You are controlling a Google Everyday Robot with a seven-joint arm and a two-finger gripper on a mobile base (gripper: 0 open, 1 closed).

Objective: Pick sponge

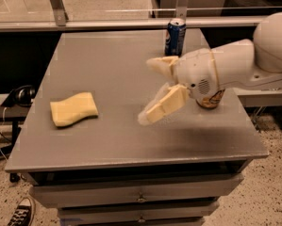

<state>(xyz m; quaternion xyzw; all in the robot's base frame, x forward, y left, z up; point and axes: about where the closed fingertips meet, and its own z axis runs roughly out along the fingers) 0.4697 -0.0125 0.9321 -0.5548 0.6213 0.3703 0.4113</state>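
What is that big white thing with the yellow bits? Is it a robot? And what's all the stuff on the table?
Yes, it's a robot. The big white thing is its arm. At the end is a claw with two soft yellow fingers. They are spread open, with nothing between them. The claw hangs over the middle of the grey table.

There is only one picture, looking down at the table from its drawer side. I can't tell what the camera is fixed to.

A flat yellow sponge lies near the left side of the table, well apart from the claw. That is what the robot is meant to pick up. A blue can stands at the back. A second can stands on the right, mostly hidden behind the arm. Nothing is held yet.
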